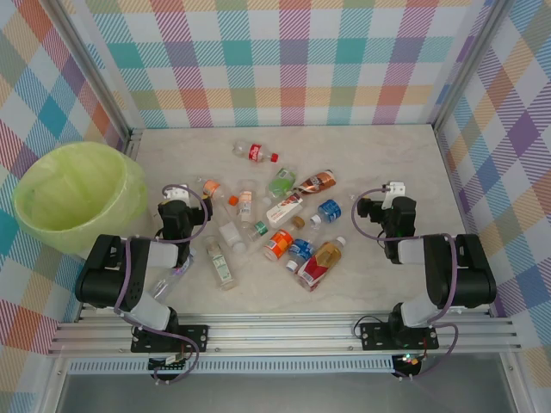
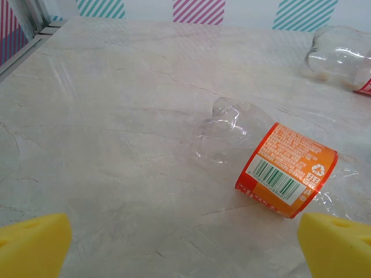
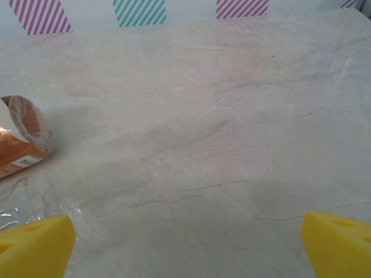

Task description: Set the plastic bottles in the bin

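The left claw [image 1: 178, 200] and right claw [image 1: 379, 205] both stood wide open and empty, flanking the bottles [image 1: 275, 219] scattered mid-counter [image 1: 387, 146]. The bin [image 1: 60, 241] sat at the frame's left edge. An orange-labelled bottle [image 2: 284, 171] lay just ahead of the left claw.

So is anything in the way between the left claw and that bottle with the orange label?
Nothing visible is. In the left wrist view, the open left gripper faces bare table, and the orange-label bottle lies on its side ahead of it, a bit to the right.
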Robot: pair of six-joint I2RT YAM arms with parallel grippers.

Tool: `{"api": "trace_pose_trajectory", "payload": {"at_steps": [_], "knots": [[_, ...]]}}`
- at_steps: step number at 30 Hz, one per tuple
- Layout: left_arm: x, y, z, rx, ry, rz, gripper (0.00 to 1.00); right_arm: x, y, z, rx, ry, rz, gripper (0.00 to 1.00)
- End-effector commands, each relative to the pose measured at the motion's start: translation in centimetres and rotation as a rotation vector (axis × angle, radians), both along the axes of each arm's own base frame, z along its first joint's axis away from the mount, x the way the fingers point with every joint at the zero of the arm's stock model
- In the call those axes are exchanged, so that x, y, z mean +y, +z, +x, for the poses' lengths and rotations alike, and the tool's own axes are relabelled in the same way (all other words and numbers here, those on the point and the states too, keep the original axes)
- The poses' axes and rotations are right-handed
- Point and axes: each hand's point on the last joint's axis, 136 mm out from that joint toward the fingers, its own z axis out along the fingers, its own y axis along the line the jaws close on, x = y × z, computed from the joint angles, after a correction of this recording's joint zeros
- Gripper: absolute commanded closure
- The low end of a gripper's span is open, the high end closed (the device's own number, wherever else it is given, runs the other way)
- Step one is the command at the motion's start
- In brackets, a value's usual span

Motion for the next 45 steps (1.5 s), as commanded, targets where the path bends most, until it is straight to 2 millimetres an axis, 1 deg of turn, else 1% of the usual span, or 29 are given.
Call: {"api": "trace_pose_trajectory", "payload": {"at_steps": [1,18,22,24,27,30,32,34,38,40,43,45], "knots": [[0.9,-0.8,-0.2,0.021,0.031,0.003,0.00,0.0,0.5,0.3,-0.021,0.011,0.000,0.00],[0.9,-0.8,-0.2,0.023,0.031,0.003,0.00,0.0,0.5,0.4,-0.020,0.014,0.005,0.00],[1.0,-0.7,-0.3,0.015,0.033,0.005,0.00,0.1,0.5,0.3,-0.021,0.017,0.006,0.00],[0.9,-0.3,-0.3,0.013,0.031,0.005,0.00,0.1,0.6,0.2,-0.029,0.018,0.004,0.00],[0.6,1.2,-0.6,0.015,0.008,0.008,0.00,0.1,1.6,-0.5,-0.073,0.020,0.006,0.00],[0.7,3.2,-1.2,0.007,0.011,0.002,0.00,-0.1,3.4,-1.5,-0.111,0.009,0.003,0.00],[0.9,4.1,-1.5,0.016,0.044,-0.012,0.00,-0.1,4.8,-1.9,-0.112,0.007,0.006,0.00],[0.9,4.6,-1.6,0.027,0.072,-0.041,0.00,0.0,6.4,-2.4,-0.111,0.008,0.029,0.00],[0.4,5.0,-1.7,0.093,0.116,-0.105,0.00,0.3,8.7,-3.1,-0.044,-0.006,0.119,0.00],[-0.2,5.1,-1.8,0.131,0.123,-0.156,0.00,0.4,9.1,-3.5,0.029,-0.027,0.172,0.00],[-2.2,5.0,-2.2,0.182,0.086,-0.232,0.00,1.8,9.1,-3.8,0.148,0.005,0.262,0.00],[-2.9,5.1,-2.8,0.218,0.106,-0.296,0.00,2.4,8.7,-3.9,0.232,-0.016,0.368,0.00]]}}
